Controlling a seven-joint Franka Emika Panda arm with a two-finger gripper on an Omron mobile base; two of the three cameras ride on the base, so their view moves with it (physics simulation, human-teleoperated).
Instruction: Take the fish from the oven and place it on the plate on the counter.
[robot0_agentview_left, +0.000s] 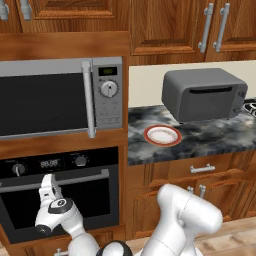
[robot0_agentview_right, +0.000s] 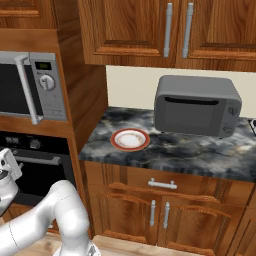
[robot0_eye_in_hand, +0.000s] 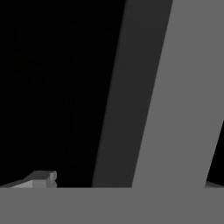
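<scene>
Left base view. The white arm reaches down and left to the black oven (robot0_agentview_left: 60, 195), whose glass door is shut; the gripper (robot0_agentview_left: 47, 183) sits right at the long silver bar handle (robot0_agentview_left: 55, 182), below the two knobs and the digital display. Whether the jaws are spread or closed on the bar cannot be told here. Above the oven is the silver microwave (robot0_agentview_left: 61, 95). To the right, on the marbled tabletop (robot0_agentview_left: 210, 137), the white plate (robot0_agentview_left: 162, 135) with its red-orange rim lies bare, in front of the grey toaster oven (robot0_agentview_left: 204, 94).

Right base view. The plate (robot0_agentview_right: 130, 139) rests near the tabletop's left end, well apart from the oven (robot0_agentview_right: 35, 165). The hand (robot0_agentview_right: 9, 167) shows at the left edge, against the oven front.

Hand view. A broad grey bar (robot0_eye_in_hand: 175, 92) slants across a black ground, very close to the camera. The fish cannot be seen behind the closed door.
</scene>
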